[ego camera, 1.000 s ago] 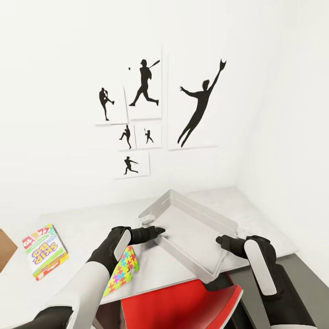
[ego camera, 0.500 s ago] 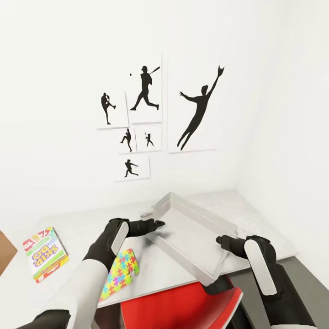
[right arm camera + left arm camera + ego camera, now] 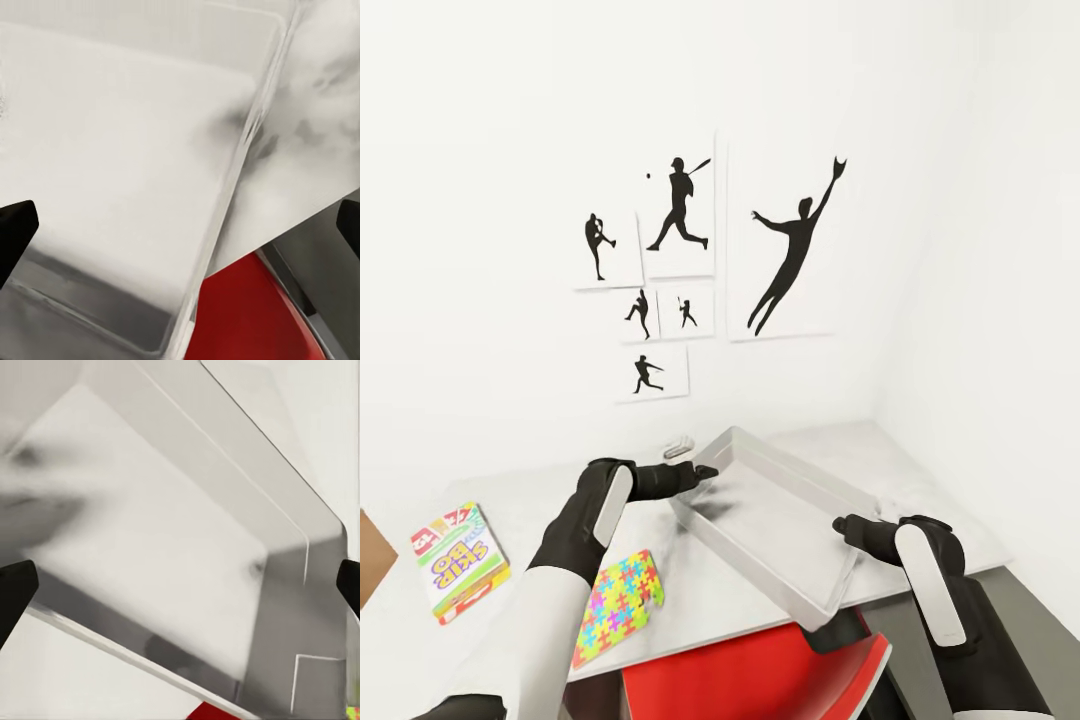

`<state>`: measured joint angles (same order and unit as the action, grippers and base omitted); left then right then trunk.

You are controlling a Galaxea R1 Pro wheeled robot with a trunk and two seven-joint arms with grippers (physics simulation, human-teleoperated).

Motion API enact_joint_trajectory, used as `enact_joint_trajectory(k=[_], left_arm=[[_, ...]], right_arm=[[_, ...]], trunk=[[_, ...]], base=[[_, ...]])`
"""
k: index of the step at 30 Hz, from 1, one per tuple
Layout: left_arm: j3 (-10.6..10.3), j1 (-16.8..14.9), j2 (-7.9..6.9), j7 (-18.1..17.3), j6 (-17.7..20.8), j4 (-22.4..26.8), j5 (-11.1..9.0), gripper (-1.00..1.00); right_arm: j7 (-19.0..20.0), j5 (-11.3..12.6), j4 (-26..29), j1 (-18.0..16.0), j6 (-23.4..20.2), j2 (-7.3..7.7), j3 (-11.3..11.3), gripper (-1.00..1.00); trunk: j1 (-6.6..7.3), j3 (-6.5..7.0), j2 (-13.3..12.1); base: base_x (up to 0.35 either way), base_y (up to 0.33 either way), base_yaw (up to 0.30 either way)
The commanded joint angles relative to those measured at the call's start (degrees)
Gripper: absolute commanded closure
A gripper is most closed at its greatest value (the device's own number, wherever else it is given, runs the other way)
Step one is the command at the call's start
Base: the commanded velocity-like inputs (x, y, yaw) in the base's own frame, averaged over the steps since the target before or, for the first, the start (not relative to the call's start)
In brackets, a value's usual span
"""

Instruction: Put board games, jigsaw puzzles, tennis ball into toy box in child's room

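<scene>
- The toy box [image 3: 780, 520], a grey shallow tray, lies on the worktop [image 3: 920, 480] near its front right edge.
- The left gripper [image 3: 695, 474] has its jaws wide open at the box's far corner; contact is unclear.
- The right gripper [image 3: 847, 527] is at the near rim, jaws wide open.
- One board game [image 3: 457, 560] and one jigsaw puzzle [image 3: 618, 607] lie to the left; a red chair [image 3: 760, 670] stands below.

Toy box [image 3: 775, 510] near corner overhangs table [image 3: 920, 470] front edge, hiding red chair [image 3: 760, 670] partly; small grey object [image 3: 678, 446] behind box unidentifiable.
</scene>
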<state>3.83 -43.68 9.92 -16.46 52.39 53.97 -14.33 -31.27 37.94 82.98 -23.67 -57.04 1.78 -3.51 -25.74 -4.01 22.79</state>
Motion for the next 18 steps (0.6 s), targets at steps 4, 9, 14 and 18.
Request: enact_joint_trajectory(k=[4,9,14,18], left_arm=[[0.27,-0.02,0.08,-0.76,1.56,0.74,0.32,-1.00],[0.25,-0.01,-0.90,-3.63,2.56,2.13,0.29,-1.00],[0.26,0.05,-3.53,-10.75,3.68,3.47,0.34,-1.00],[0.24,0.07,-4.87,-14.70,3.90,3.75,0.38,-1.00]], right_arm=[[-0.56,0.63,0.22,-0.06,-0.26,0.04,-0.03,-1.00],[-0.08,0.64,0.30,-0.06,-0.32,0.07,-0.24,-1.00],[3.02,0.61,0.33,-0.06,-0.33,0.40,-0.52,-1.00],[5.43,0.59,0.34,-0.06,-0.34,0.64,-0.61,-1.00]], trunk=[[-0.04,0.23,0.13],[-0.04,0.67,0.13],[-0.04,1.12,0.13],[-0.04,1.48,0.13]], base=[[0.000,0.000,0.000],[0.000,0.000,-0.015],[0.000,0.000,-0.049],[0.000,0.000,-0.061]])
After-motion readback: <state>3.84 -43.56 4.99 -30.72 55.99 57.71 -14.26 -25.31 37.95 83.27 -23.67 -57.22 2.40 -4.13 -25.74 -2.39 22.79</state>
